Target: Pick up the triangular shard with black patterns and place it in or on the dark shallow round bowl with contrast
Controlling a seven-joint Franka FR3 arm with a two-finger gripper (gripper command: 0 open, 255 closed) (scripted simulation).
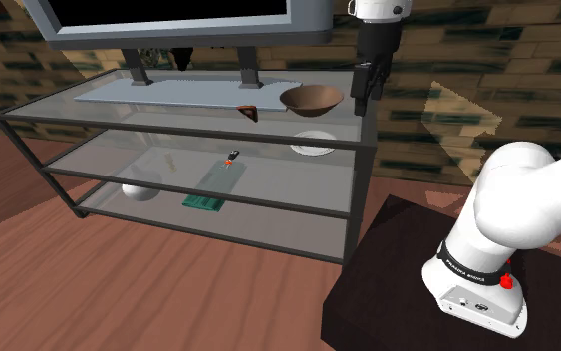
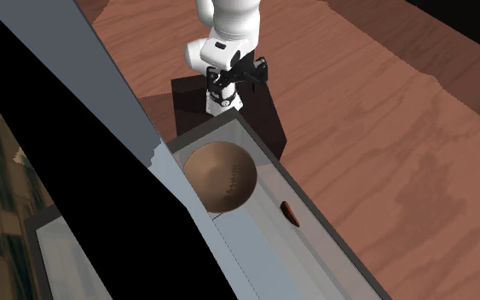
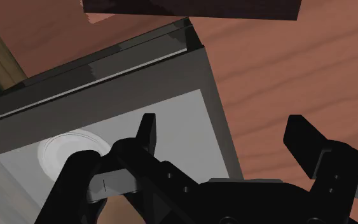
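A small dark reddish-brown triangular shard [image 1: 249, 112] [image 2: 290, 213] lies near the front edge of the glass stand's top shelf [image 1: 119, 100]. Just to its right in the shoulder view sits a brown shallow round bowl [image 1: 311, 98] [image 2: 221, 175], with nothing in it. My black gripper [image 1: 366, 97] [image 2: 232, 83] [image 3: 223, 127] hangs open, pointing down, above the stand's right end in the shoulder view. It is beside the bowl and apart from it. Nothing is between the fingers [image 3: 147, 130].
A large TV [image 1: 168, 20] stands on two feet behind the shard. A white plate [image 1: 314, 143] [image 3: 69, 147] and a small red-black item [image 1: 231, 157] lie on the middle shelf; a white bowl [image 1: 140, 191] and a green board [image 1: 204, 202] lie lower. My dark stand [image 1: 437, 289] is at the right.
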